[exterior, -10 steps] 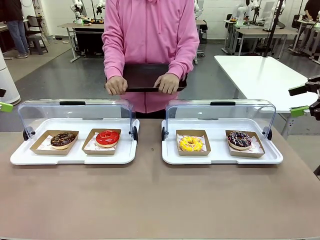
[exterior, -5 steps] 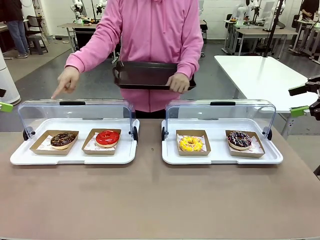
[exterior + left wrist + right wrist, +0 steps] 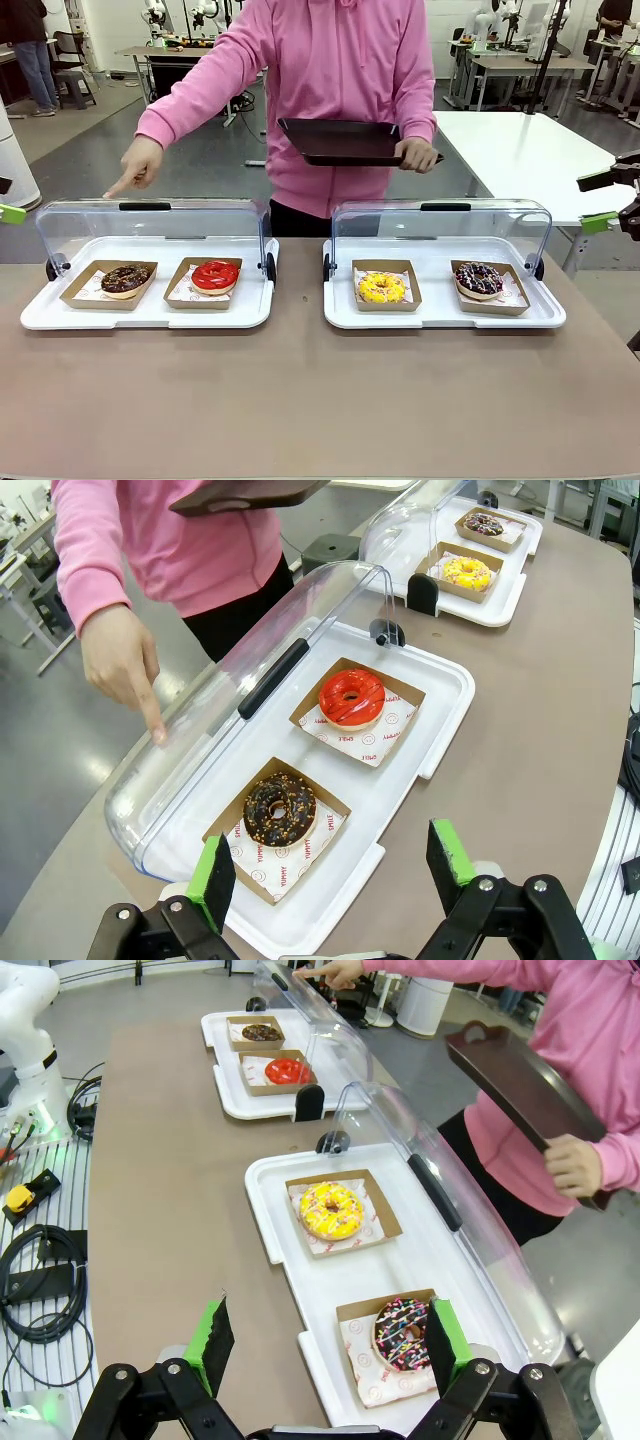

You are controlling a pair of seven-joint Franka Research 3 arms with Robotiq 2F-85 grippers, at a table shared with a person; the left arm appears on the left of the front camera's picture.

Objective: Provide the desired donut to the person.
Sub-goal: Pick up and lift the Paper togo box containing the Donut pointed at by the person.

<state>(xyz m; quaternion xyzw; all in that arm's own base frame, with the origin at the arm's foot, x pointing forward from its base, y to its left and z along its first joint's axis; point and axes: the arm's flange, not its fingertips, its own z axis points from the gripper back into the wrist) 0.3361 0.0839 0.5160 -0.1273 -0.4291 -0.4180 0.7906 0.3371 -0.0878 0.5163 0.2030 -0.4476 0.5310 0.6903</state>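
Note:
The person in a pink hoodie stands across the table, one hand pointing down over the clear lid above the chocolate nut donut. The other hand holds a dark tray. A red glazed donut sits beside the chocolate one. A yellow donut and a sprinkled chocolate donut lie in the right case. My left gripper hangs open to the left of the left case. My right gripper is open to the right of the right case.
Both white display trays have clear lids swung up at the far side. Each donut rests in a brown paper boat. The brown tabletop in front is bare. Cables lie beside the table in the right wrist view.
The person took one hand off the dark tray and now points down at the left case over the chocolate nut donut; the tray shifted right in the other hand. Grippers unchanged.

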